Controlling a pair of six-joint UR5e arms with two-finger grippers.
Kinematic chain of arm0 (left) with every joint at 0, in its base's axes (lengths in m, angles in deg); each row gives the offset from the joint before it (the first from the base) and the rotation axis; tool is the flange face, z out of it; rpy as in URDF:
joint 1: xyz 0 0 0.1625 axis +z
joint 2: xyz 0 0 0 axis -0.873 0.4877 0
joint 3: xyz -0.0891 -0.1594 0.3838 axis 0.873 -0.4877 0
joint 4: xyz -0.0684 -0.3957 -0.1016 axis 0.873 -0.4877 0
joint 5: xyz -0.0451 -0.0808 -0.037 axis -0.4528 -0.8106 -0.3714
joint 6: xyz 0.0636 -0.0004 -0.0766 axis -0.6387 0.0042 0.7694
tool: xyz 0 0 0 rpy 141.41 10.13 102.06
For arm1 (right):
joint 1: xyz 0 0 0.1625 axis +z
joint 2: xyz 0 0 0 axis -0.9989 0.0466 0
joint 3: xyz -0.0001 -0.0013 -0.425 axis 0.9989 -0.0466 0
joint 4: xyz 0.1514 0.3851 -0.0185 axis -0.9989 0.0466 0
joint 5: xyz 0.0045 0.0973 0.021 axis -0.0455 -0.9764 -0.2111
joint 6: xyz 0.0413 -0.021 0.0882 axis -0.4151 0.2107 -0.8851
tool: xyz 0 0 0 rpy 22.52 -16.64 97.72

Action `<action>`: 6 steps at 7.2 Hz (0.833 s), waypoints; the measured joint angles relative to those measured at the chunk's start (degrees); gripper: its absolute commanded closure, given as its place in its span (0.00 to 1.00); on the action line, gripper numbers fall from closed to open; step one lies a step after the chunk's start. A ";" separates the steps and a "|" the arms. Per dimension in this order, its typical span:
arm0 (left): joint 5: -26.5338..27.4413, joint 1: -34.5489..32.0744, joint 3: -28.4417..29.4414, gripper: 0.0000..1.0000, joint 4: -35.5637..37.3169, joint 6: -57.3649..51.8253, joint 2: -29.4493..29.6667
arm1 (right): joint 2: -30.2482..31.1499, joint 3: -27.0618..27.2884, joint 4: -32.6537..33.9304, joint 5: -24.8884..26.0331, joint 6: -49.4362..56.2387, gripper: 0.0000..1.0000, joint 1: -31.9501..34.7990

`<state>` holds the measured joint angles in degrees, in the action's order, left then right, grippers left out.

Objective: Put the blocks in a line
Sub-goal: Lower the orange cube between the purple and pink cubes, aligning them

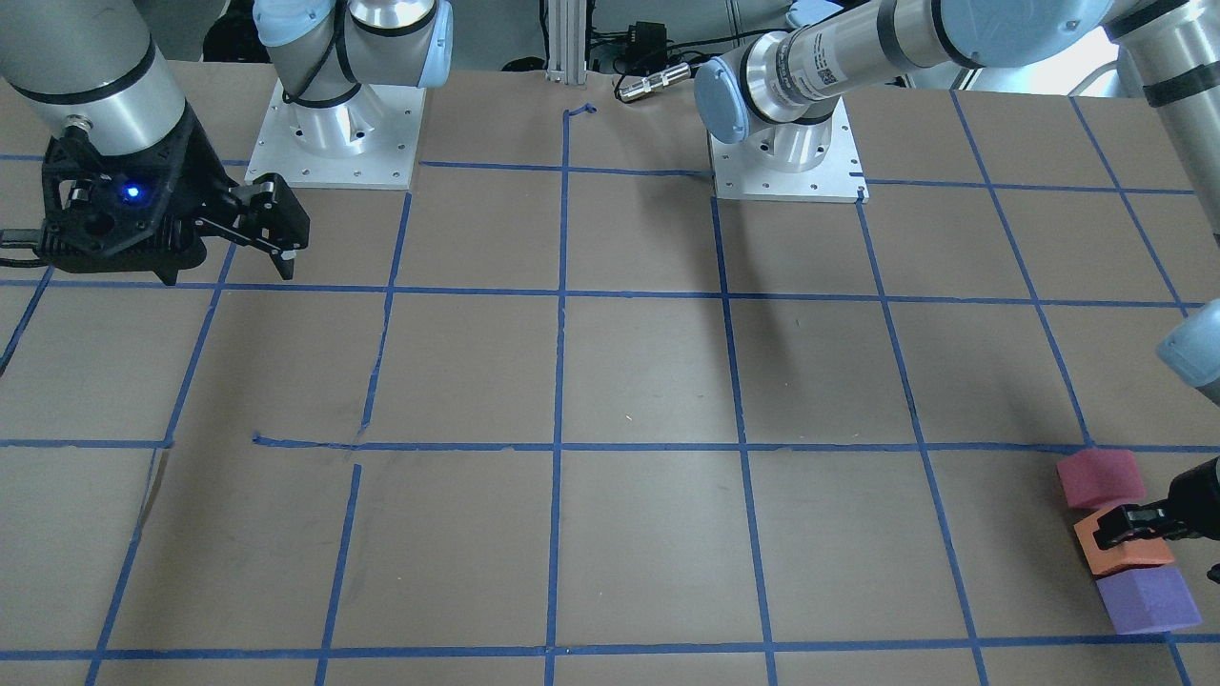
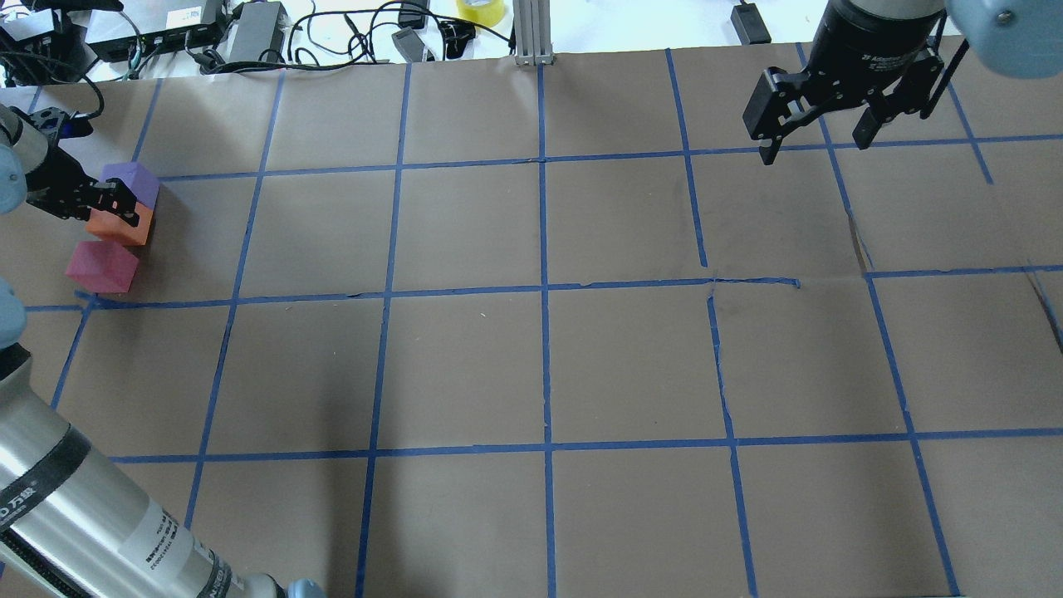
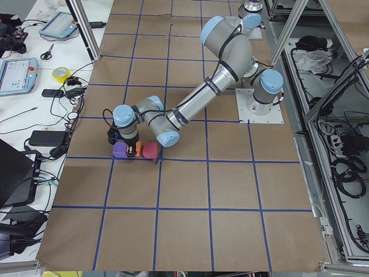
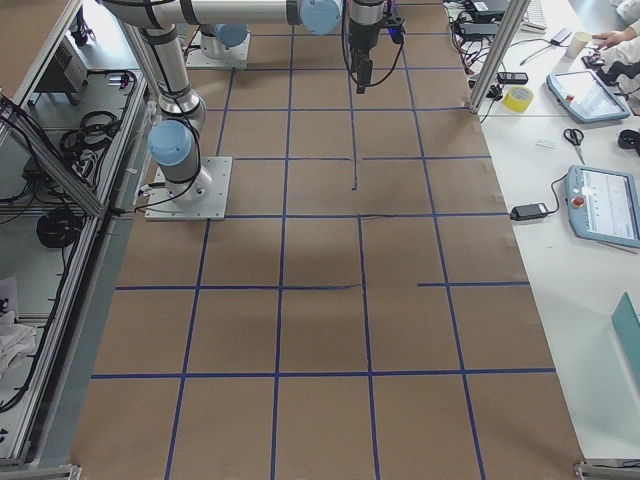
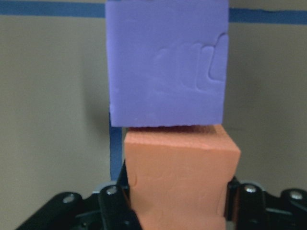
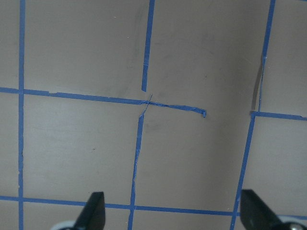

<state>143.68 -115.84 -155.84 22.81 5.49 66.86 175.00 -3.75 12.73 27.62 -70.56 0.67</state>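
Three small foam blocks lie in a short row near the table's left end: purple, orange and pinkish-red. My left gripper is shut on the orange block, a finger on each side. In the left wrist view the orange block sits between the fingers with its far face touching the purple block. The front view shows pinkish-red, orange, purple and the left gripper. My right gripper is open and empty, high over the far right of the table.
Blue tape lines mark a grid on the brown table. Arm bases stand at the robot's side. Cables and a tape roll lie past the far edge. The right wrist view shows only table and the right gripper's fingertips.
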 measured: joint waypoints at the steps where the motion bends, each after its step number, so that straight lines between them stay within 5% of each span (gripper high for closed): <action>1: 0.00 0.00 -0.10 1.00 0.35 -0.72 -0.01 | 0.01 0.08 -0.05 -0.01 0.09 0.00 0.04; 6: -0.28 0.15 -0.20 1.00 0.90 -1.56 0.06 | -0.08 0.20 0.25 -0.54 0.33 0.00 -0.16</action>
<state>143.41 -115.69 -156.05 23.70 3.93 66.92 174.92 -3.54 12.98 27.08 -70.23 0.51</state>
